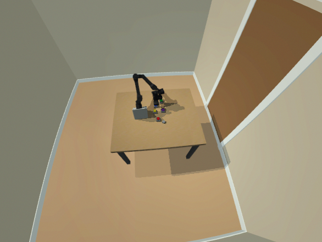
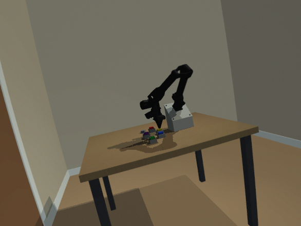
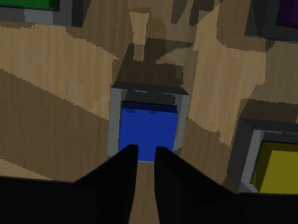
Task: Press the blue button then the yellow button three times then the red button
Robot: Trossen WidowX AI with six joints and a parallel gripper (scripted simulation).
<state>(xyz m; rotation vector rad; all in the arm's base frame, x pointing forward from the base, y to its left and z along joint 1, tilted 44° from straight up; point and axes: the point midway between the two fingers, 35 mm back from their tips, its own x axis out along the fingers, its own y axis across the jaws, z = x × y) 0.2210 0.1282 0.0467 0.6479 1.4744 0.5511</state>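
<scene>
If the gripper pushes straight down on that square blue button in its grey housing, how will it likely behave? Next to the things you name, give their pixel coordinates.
The square blue button (image 1: 156, 106) (image 2: 161, 133) (image 3: 148, 127) probably moves stiffly, looking like one solid cap. Its grey housing (image 3: 114, 120) seems unlikely to tip, being low and wider than the cap.

Tabletop: a tan, wood-look rectangular tabletop (image 1: 132, 135) (image 2: 205, 138) is showing fine grain and a smooth, mostly matt face.
Table legs: dark, square table legs (image 1: 124, 158) (image 2: 249, 177) are looking smooth and matt.
Arm base: a pale grey, block-shaped arm base (image 1: 140, 113) (image 2: 183, 124) is looking smooth, its material unclear.
Blue button: a blue, square, plastic-looking button cap (image 1: 155, 106) (image 2: 161, 133) (image 3: 148, 131) is appearing smooth, with little gloss.
</scene>
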